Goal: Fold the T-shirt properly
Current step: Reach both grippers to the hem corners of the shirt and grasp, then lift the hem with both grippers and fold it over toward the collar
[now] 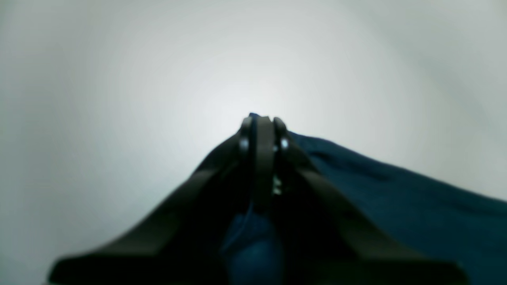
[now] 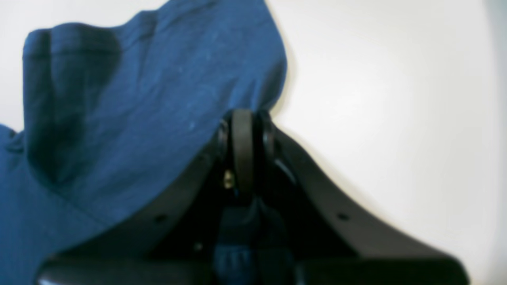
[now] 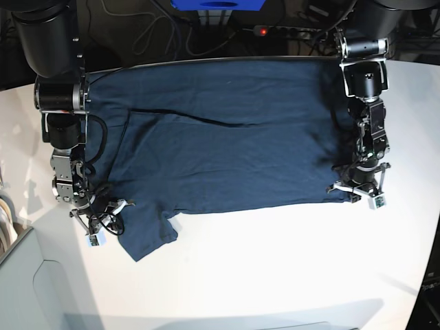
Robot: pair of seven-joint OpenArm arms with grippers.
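One white table (image 3: 275,275) under the T-shirt (image 3: 227,137)

T-shirt (image 3: 227,144) spread flat (one sleeve out) on table (image 3: 275,268).

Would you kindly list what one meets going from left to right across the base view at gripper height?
White table → right gripper → T-shirt → left gripper → white table again.

A: Near side of white table (image 3: 275,275), below dark navy-blue cotton T-shirt (image 3: 227,144) hem: open, passable.

B: Far edge behind the T-shirt: black cables (image 3: 158,34) and both black arm columns stand close, blocking.
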